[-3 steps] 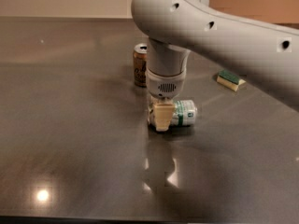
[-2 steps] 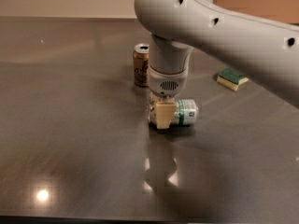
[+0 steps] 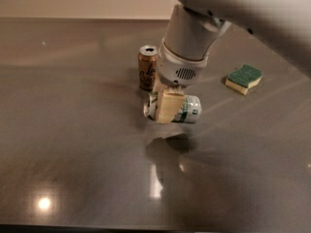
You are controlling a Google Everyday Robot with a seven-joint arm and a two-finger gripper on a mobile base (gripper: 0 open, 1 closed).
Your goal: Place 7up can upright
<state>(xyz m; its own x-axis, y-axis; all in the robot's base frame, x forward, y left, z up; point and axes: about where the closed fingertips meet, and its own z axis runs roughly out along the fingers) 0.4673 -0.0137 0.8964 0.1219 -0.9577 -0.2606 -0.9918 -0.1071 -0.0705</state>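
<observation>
The 7up can [image 3: 188,109] is silver-white with green markings and lies on its side, its top end pointing left. My gripper [image 3: 166,108] comes down from the upper right and is shut on the can across its middle. One cream finger [image 3: 167,105] shows in front of the can; the other is hidden behind it. The can seems to hang slightly above the dark table [image 3: 73,130], with its shadow and reflection below it.
A brown can [image 3: 147,68] stands upright just behind and to the left of the gripper. A green and yellow sponge [image 3: 244,79] lies at the right. The big white arm [image 3: 243,8] fills the upper right.
The gripper has tilted and moved slightly left with the 7up can in it, and the can seems to have risen off the table. The brown can and the sponge have not moved.
</observation>
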